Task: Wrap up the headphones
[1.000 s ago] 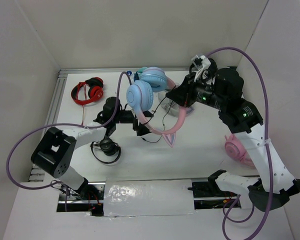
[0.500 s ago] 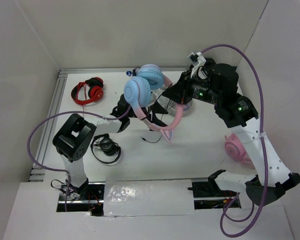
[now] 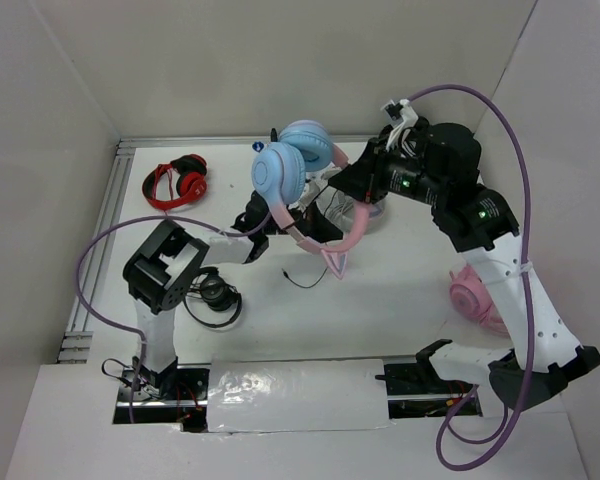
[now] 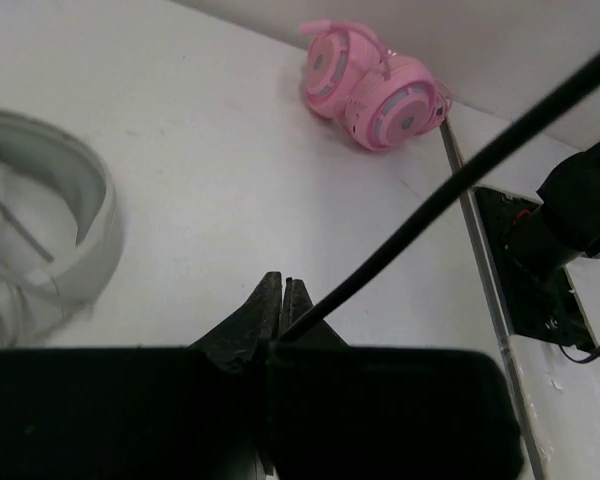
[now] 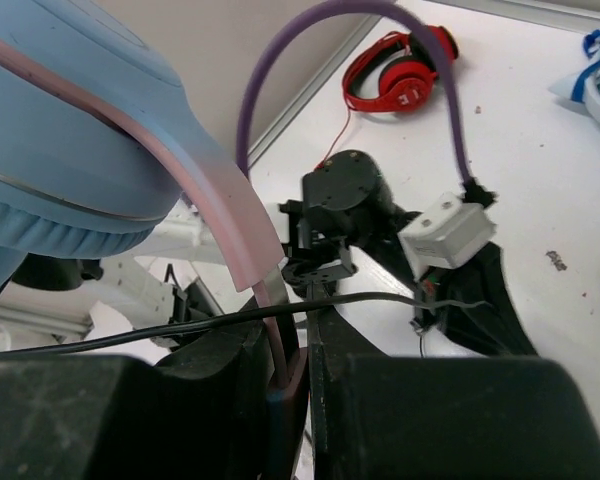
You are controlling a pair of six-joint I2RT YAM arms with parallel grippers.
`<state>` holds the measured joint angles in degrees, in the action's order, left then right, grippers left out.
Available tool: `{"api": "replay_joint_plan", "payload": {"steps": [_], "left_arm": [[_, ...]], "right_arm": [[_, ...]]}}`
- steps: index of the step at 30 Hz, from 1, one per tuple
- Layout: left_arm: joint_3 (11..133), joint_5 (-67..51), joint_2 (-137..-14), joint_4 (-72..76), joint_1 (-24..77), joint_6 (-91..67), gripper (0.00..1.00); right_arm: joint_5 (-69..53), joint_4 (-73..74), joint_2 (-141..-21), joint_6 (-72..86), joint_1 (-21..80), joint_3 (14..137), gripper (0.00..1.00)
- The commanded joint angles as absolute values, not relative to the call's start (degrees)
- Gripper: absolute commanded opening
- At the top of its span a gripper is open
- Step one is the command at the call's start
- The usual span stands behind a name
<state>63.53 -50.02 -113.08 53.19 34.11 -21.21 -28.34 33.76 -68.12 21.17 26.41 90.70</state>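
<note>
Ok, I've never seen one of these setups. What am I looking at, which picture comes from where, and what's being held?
These are two robot arms bolted at the near edge of a white table. The wide picture comes from a fixed camera above and behind them. The other two come from a camera on each wrist, looking out past that arm's own fingers. The right fingers pinch the pink headband of the cat-ear headphones, which are lifted off the table. The left fingers are closed on their thin black cable. Lying on the table are red headphones, black headphones and all-pink headphones.
</note>
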Motion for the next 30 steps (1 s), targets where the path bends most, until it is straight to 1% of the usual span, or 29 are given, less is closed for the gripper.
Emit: {"api": "replay_joint_plan", "payload": {"steps": [1, 3, 7, 8, 10, 11, 12, 14, 17, 21, 23, 26, 27, 28, 30], "left_arm": [[58.20, -45.98, -107.60, 56.51, 32.09, -22.32, 0.00], [52.93, -40.71, -104.69, 55.20, 30.94, -23.55, 0.00], [45.80, -35.17, -94.61, 49.15, 27.34, -23.56, 0.00], [44.40, -33.50, -92.74, 44.00, 27.25, -22.60, 0.00], [43.60, -25.87, -87.55, 38.35, 28.47, -20.93, 0.00], [43.33, -23.06, -86.06, 35.54, 29.00, -20.40, 0.00], [43.68, -17.72, -83.70, 29.24, 29.35, -20.13, 0.00], [43.94, -13.82, -81.31, 23.14, 30.32, -19.86, 0.00], [42.29, -11.08, -75.16, 16.71, 30.32, -20.74, 0.00], [42.36, -11.08, -67.26, 7.24, 30.76, -21.71, 0.00], [43.41, -9.94, -64.70, 4.67, 31.29, -21.62, 0.00], [44.56, -8.35, -63.46, 0.45, 32.69, -21.71, 0.00], [45.00, -8.26, -63.11, 0.27, 32.78, -21.97, 0.00], [46.22, -8.09, -62.93, -3.74, 32.87, -22.23, 0.00], [47.54, -6.25, -62.84, -6.40, 33.13, -22.76, 0.00]], "right_arm": [[-28.04, 30.06, -65.04, 22.15, 24.61, 90.97, 0.00], [-25.94, 30.14, -63.90, 21.89, 22.60, 88.51, 0.00], [-24.35, 29.45, -61.79, 21.53, 18.11, 83.24, 0.00], [-23.91, 29.36, -61.44, 21.45, 17.32, 81.93, 0.00], [-19.27, 29.88, -60.74, 19.88, 15.82, 80.86, 0.00], [-16.72, 30.32, -60.82, 19.25, 15.47, 79.73, 0.00], [-12.61, 30.76, -60.82, 18.99, 14.34, 79.19, 0.00], [-10.82, 30.77, -60.91, 18.28, 13.01, 76.75, 0.00], [-10.20, 28.92, -60.56, 18.54, 10.99, 74.71, 0.00], [-3.28, 30.85, -62.49, 18.72, 10.63, 75.85, 0.00], [-2.20, 31.11, -63.98, 18.63, 10.55, 76.11, 0.00], [-0.18, 30.68, -66.00, 18.72, 11.68, 75.85, 0.00], [2.00, 30.50, -66.35, 18.29, 12.39, 75.68, 0.00], [5.85, 30.32, -67.66, 17.93, 14.31, 75.67, 0.00], [10.70, 30.67, -69.07, 16.61, 16.34, 76.02, 0.00]]}}
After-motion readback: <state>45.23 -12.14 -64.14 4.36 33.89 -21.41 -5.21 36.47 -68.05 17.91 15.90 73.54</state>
